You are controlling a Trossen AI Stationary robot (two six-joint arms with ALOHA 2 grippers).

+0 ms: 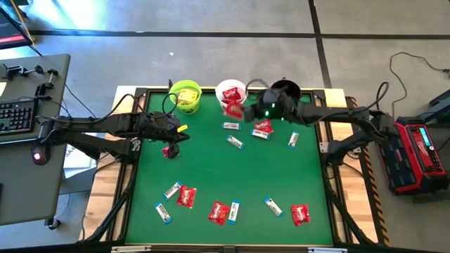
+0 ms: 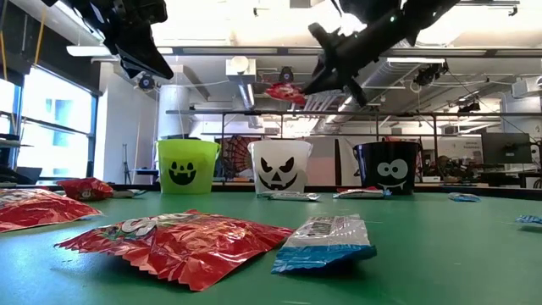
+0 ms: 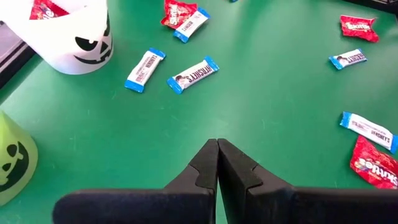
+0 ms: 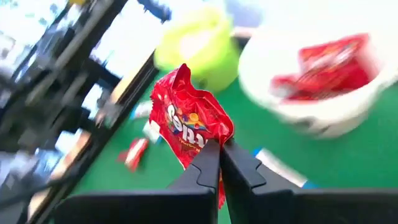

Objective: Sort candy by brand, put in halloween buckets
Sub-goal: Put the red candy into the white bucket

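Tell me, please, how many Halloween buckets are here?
3, along the table's far edge: lime green bucket toward the left arm, white bucket in the middle, black bucket beneath the right arm.

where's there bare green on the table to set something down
The widest bare stretch is mid-table, between the blue-and-white bars below the buckets and the front row of candy. The right side near the lone red packet is fairly open too. Crowded: around the white bucket.

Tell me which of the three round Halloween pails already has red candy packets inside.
The white round pail with the jack-o'-lantern face, standing in the middle of the row. Red packets lie inside it; the lime green pail holds yellow ones.
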